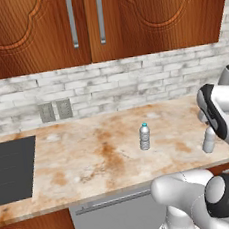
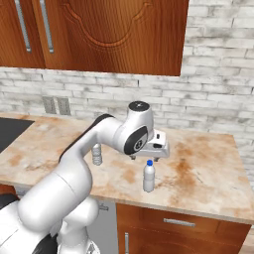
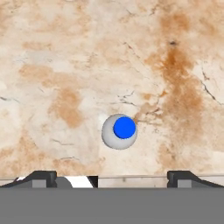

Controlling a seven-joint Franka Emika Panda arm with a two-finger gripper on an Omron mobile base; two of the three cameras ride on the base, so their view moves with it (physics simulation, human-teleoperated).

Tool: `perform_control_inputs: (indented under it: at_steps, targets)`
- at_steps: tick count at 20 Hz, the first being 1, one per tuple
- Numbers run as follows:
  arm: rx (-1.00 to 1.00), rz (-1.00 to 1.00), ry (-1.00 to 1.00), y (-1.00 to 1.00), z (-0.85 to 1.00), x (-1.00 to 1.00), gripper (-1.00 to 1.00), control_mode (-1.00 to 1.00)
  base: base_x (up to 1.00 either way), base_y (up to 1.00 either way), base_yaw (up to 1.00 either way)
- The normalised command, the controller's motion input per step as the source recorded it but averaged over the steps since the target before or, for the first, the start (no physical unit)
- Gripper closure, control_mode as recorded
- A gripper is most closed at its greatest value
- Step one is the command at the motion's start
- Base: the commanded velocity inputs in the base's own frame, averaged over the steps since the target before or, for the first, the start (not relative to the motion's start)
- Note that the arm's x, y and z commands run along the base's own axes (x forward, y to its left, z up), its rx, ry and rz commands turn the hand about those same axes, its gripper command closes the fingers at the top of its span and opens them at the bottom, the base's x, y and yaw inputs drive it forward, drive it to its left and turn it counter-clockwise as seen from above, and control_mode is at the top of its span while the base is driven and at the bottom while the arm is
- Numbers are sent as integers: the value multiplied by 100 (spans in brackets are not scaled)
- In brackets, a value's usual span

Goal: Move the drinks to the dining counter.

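We hang our two-finger hand (image 2: 150, 158) directly over the small smooth, opaque whitish bottle with the blue cap (image 2: 149, 176), fingers spread wide and holding nothing. Looking down along the fingers, the blue cap (image 3: 124, 127) sits roughly midway between the two dark fingertips (image 3: 42, 177) and slightly ahead of them. The bottle stands upright on the beige marble surface with rust-brown veins (image 2: 208, 168), near its front edge, long axis vertical, cap pointing up at our palm. So we judge the approach is a straight descent. The teal-capped clear ribbed bottle (image 1: 144, 136) stands upright too, well apart to our left.
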Motion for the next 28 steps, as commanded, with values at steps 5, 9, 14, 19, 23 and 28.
perform_control_inputs:
  at_steps: [5, 9, 14, 19, 23, 28]
  targets:
    - [0, 0, 0, -1, -8, 3, -100, -100, 0, 0, 0]
    - [0, 0, 0, 0, -11, 5, -100, -100, 0, 0, 0]
    - [0, 0, 0, 0, -15, 10, -100, -100, 0, 0, 0]
    - [0, 0, 0, -3, -11, 12, -100, -100, 0, 0, 0]
    - [0, 0, 0, -6, -7, 7, -100, -100, 0, 0, 0]
    - [0, 0, 0, -3, -9, 7, -100, -100, 0, 0, 0]
